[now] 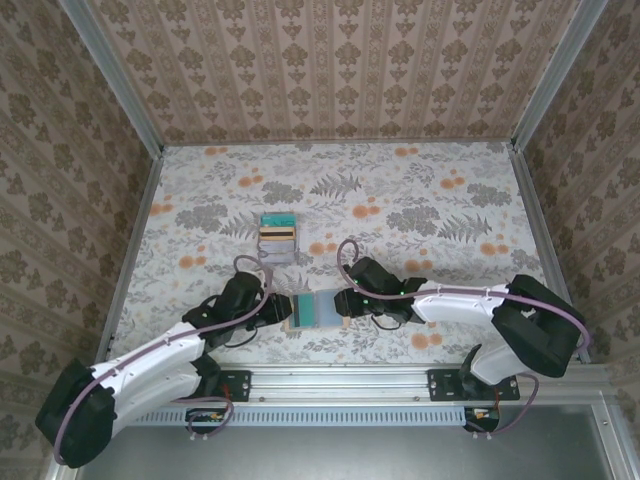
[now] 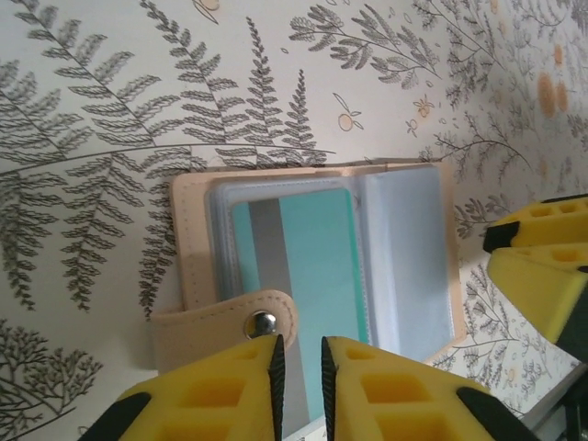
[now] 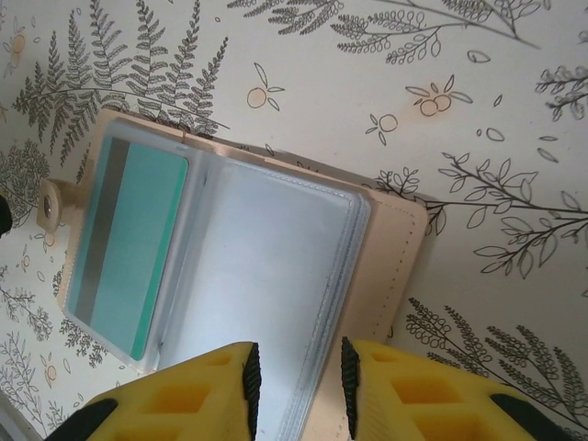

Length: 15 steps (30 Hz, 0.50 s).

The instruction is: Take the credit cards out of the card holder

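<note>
A tabletop (image 1: 420,200) is covered by a pale cloth printed with grey ferns and orange blossoms. It is enclosed behind and on both sides by walls (image 1: 330,70) papered in a brown damask pattern. Metal posts (image 1: 110,70) are set at its far corners, and a ribbed aluminium rail (image 1: 340,380) is fixed along its near edge.

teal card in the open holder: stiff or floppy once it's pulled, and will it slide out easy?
The teal card looks flat and straight-edged, so probably stiff and light. It sits under a clear sleeve of the card holder, so it may drag slightly. The left gripper is nearly closed over its edge; the smooth card could slip.
</note>
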Each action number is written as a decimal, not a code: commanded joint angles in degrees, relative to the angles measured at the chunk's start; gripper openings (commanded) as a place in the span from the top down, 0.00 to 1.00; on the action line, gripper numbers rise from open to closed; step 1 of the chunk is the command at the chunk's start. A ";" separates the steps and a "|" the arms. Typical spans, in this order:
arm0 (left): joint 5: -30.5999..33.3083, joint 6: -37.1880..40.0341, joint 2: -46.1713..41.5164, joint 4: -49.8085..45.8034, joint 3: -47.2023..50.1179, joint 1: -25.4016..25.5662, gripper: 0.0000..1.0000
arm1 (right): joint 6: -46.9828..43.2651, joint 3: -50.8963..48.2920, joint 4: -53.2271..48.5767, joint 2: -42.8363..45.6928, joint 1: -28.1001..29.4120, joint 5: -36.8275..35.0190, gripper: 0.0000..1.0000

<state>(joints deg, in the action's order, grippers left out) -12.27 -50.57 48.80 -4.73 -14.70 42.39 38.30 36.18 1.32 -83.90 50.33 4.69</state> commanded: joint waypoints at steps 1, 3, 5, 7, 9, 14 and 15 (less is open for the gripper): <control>-2.92 0.66 0.21 0.85 0.37 -0.22 0.82 | 1.51 2.02 1.11 -1.05 0.65 1.34 0.67; -3.32 0.51 1.19 1.87 0.46 -0.07 0.87 | 1.63 2.21 0.88 -1.25 0.63 1.23 0.67; -3.37 0.47 2.31 2.67 0.46 0.28 0.88 | 1.63 2.31 0.79 -1.32 0.63 1.23 0.67; -3.07 0.38 3.51 3.43 0.46 1.05 0.89 | 1.69 2.31 0.79 -1.39 0.68 1.20 0.67; -2.48 0.38 4.59 3.68 0.25 1.67 0.89 | 1.69 2.48 0.61 -1.53 0.75 1.23 0.67; -0.38 0.55 6.55 2.00 -0.36 2.07 0.90 | 1.60 3.58 0.26 -1.96 1.33 1.58 0.68; 0.15 0.63 6.60 1.41 -0.44 2.04 0.90 | 1.60 3.80 0.26 -1.97 1.46 1.68 0.67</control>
<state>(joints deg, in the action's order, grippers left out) -13.67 -50.52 55.16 -2.46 -14.70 44.23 39.27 38.02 1.54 -85.36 51.20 5.21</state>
